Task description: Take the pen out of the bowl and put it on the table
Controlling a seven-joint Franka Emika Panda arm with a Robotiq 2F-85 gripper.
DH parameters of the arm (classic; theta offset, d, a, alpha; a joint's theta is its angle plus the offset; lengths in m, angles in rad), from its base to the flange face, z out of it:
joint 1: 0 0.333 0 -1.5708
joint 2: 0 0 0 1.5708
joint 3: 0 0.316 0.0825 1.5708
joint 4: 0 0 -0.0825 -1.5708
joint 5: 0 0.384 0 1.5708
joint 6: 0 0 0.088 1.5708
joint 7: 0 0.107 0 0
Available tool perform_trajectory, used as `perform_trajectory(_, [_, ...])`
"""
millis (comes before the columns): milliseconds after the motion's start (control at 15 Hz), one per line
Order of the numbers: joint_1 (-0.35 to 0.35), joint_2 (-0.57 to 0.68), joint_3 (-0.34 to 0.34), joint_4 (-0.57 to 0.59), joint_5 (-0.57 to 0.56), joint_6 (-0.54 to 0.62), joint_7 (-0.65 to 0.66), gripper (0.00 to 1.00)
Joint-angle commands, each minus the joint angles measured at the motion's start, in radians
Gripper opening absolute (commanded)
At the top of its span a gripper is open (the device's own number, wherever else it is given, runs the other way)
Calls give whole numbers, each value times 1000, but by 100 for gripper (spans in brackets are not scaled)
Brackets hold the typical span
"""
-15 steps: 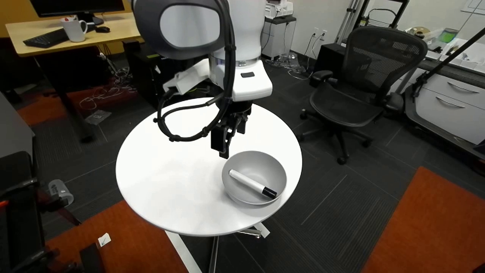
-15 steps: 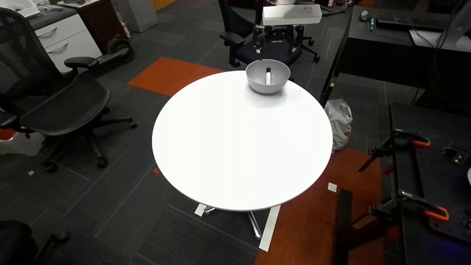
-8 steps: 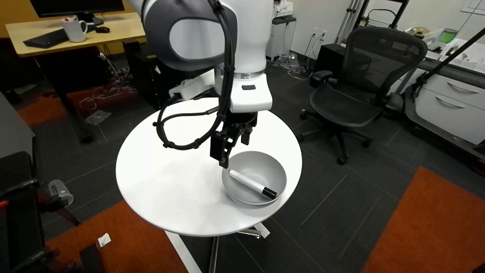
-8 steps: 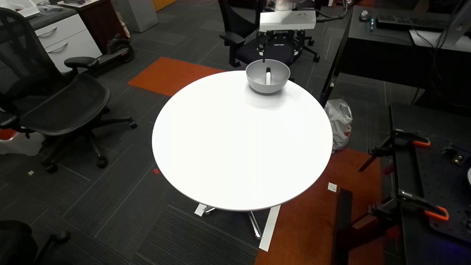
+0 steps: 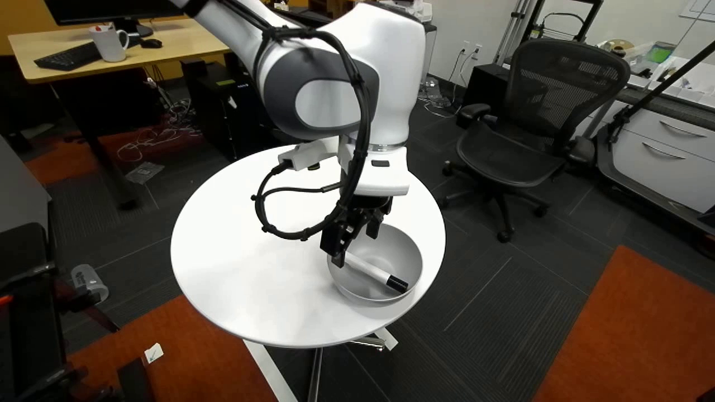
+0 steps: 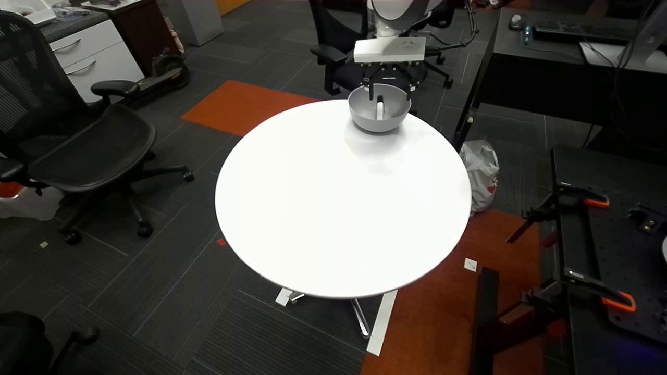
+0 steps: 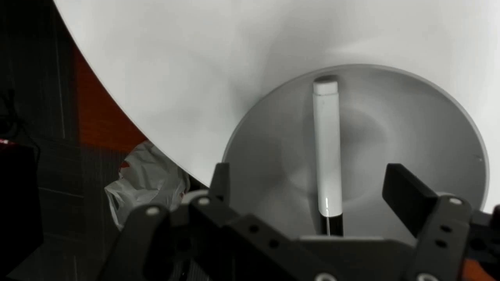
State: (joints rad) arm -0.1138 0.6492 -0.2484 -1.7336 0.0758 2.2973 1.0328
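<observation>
"So, what did the wrist view show you?"

"The pen (image 7: pixel 328 156), white with a black end, lay in the grey bowl (image 7: pixel 414 132), not yet gripped. My jaws stood spread and holding nothing, one to each side of it."

"Why so wide?"

"I judged that I needed the slack to come down around the pen without knocking it. The jaws were also turned to close across the barrel, not along it."

"And why did the pen lie that way?"

"Its white end sat close to the rim, so I took the curved wall to be propping it."

"Where was the bowl?"

"Upright on the round tabletop (image 6: pixel 344 208), near the edge. Plenty of white surface stretched beyond it, so I reckoned the pen could go there."

"Any worry?"

"One jaw looked near the rim, and I couldn't tell how deep the pair reached. A bump there, I thought, could shift the bowl."
</observation>
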Motion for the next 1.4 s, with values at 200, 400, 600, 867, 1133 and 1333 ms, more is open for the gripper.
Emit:
perform_trajectory(200, [-14, 113, -5, 130, 16, -22, 54, 100])
perform_trajectory(400, [-26, 152, -1, 163, 26, -13, 54, 100])
perform_trajectory(600, [-41, 189, 2, 192, 49, 0, 55, 100])
perform_trajectory(867, [-50, 236, -1, 235, 70, -6, 67, 73])
perform_trajectory(1133, [-54, 266, -1, 260, 83, -12, 68, 43])
perform_trajectory(1333, [-47, 262, -8, 265, 82, -10, 83, 19])
